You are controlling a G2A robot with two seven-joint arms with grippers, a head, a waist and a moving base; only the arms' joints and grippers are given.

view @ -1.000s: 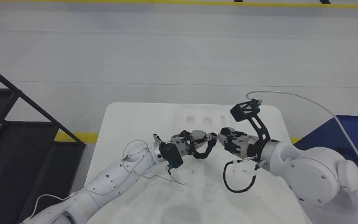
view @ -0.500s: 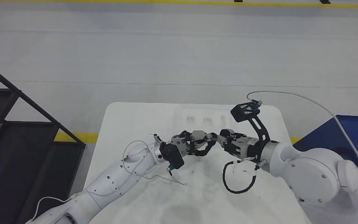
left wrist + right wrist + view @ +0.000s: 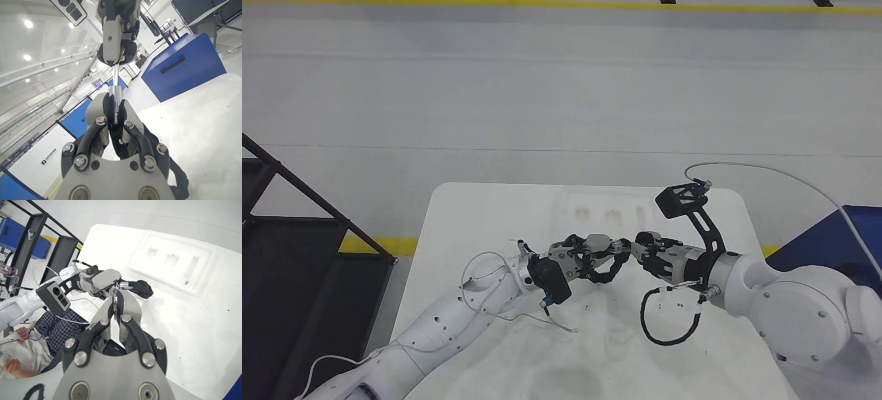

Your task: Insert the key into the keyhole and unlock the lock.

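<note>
The left claw [image 3: 113,108] is pinching the chrome cylinder lock with a black sleeved cable [image 3: 115,96], with its fingers pressed against the barrel. It is holding the lock in the air over the middle of the white worktop [image 3: 472,230], just on the near side of the white foam tray with three recesses [image 3: 614,214]. The right claw [image 3: 115,299] is gripping the head of the flat silver metal key [image 3: 115,76] between closed fingers and is pointing the blade straight at the keyhole end of the lock.

Status: the key and the lock are lining up on one axis, and the blade tip is meeting the keyhole face. Most of the blade is showing outside the barrel. Whether the tip is already entering cannot be told. Judged from this, grasping and alignment are done and insertion is only beginning.

Remaining: pushing the blade fully home, then turning the key to release the lock.
</note>
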